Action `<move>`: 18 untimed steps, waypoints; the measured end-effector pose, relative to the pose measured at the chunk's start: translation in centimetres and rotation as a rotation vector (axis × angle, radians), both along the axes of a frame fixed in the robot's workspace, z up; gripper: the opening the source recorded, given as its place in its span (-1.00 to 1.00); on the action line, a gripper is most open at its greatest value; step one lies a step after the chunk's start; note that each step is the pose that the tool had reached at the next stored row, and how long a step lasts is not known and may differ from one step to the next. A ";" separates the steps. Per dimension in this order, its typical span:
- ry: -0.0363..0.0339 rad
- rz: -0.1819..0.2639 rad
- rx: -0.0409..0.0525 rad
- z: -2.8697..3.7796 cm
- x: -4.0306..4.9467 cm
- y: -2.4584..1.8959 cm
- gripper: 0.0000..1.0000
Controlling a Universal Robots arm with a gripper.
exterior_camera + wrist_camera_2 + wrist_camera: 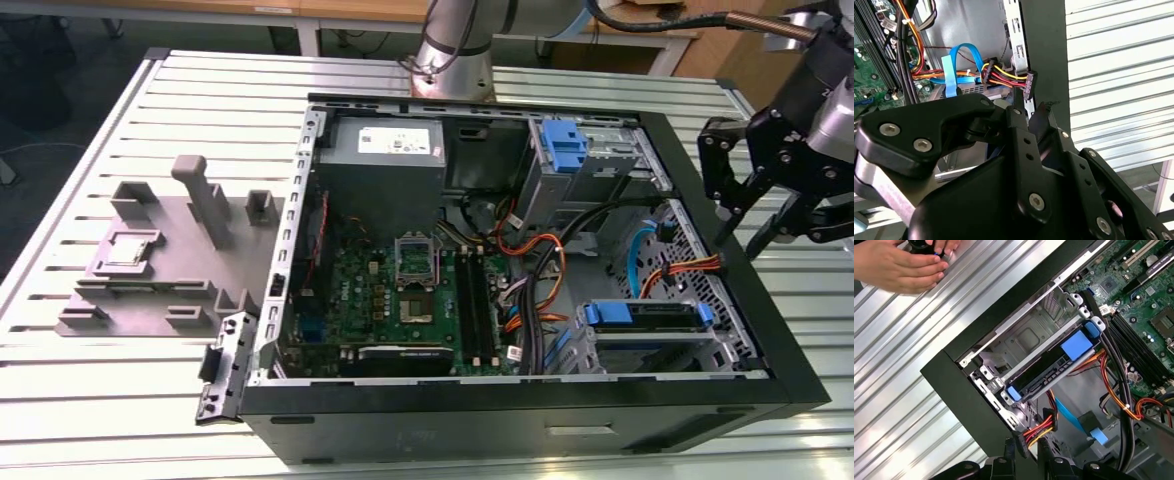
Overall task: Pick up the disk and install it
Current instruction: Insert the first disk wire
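Note:
The disk [650,316], a dark drive in a blue carrier, sits in a slot of the metal drive cage at the open computer case's corner on the exterior view's right. In the first wrist view the disk [1046,376] shows edge-on, with blue tabs at both ends. My gripper [745,240] hangs outside the case wall on the exterior view's right, above the slatted table. In both wrist views the gripper [1027,460] [1028,107] has a narrow gap between its fingertips, with nothing in it. It points at the case wall near a loose power connector [1036,432].
A person's hand [899,265] rests on the table beside the case, holding something small and black. A bare blue bracket [563,145] stands in the far cage. Orange, yellow and blue cables [961,70] run by the motherboard [400,290]. A grey fixture [160,260] lies on the exterior view's left.

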State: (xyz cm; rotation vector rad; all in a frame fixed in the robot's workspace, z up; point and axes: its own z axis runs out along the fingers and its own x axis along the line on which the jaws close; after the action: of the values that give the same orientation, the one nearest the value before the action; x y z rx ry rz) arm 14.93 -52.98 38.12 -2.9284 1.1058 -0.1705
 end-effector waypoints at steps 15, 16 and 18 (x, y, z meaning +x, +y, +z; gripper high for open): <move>-0.0019 0.003 -0.0063 -0.50 0.02 0.17 -0.37; -0.0019 0.003 -0.0063 -0.51 0.02 0.17 -0.37; -0.0020 0.003 -0.0063 -0.51 0.02 0.17 -0.37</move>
State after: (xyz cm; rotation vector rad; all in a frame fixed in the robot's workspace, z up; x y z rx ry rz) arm 14.95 -52.81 37.61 -2.9345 1.1027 -0.1771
